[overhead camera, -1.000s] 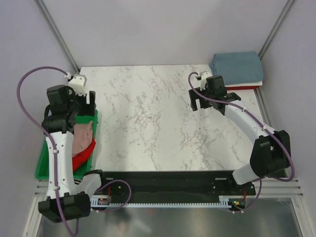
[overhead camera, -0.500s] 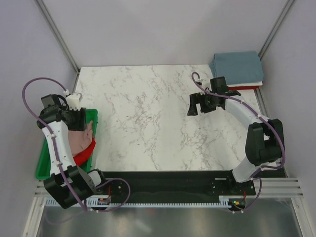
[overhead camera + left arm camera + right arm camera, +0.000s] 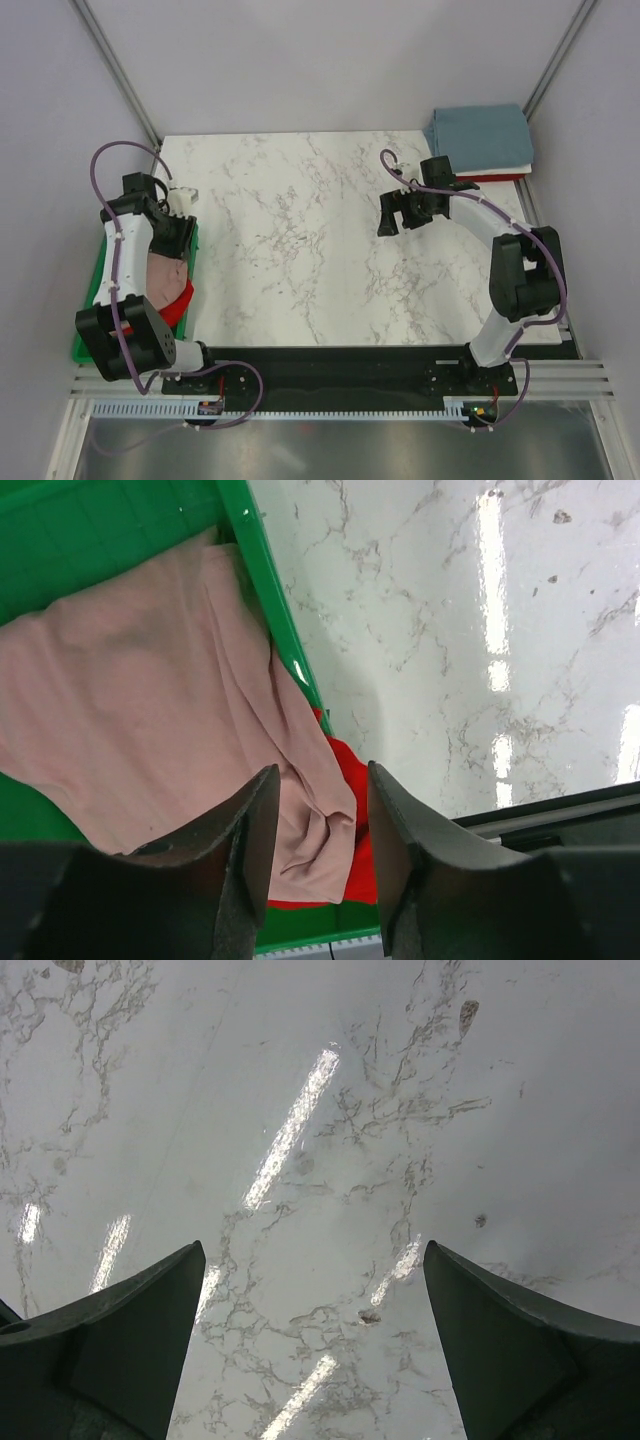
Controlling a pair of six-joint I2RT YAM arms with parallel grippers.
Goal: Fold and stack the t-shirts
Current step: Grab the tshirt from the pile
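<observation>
A dusty-pink t-shirt (image 3: 150, 700) lies crumpled in the green tray (image 3: 268, 590), on top of a bright red t-shirt (image 3: 345, 770) that hangs over the tray's rim. Both also show in the top view, the pink one (image 3: 165, 272) above the red one (image 3: 181, 300). My left gripper (image 3: 321, 780) hovers over the pink shirt's edge, jaws a little apart and holding nothing; the top view shows it (image 3: 174, 238) above the tray. A folded grey-blue t-shirt (image 3: 480, 133) lies at the back right. My right gripper (image 3: 312, 1260) is wide open and empty over bare marble (image 3: 398, 213).
The green tray (image 3: 88, 340) sits at the table's left edge. Under the grey-blue shirt a red and white folded layer (image 3: 497, 177) shows. The marble tabletop (image 3: 300, 250) spans the middle. Metal frame posts stand at the back corners.
My left arm has swung round, and its gripper has moved down over the tray. My right gripper has shifted slightly left and stays open.
</observation>
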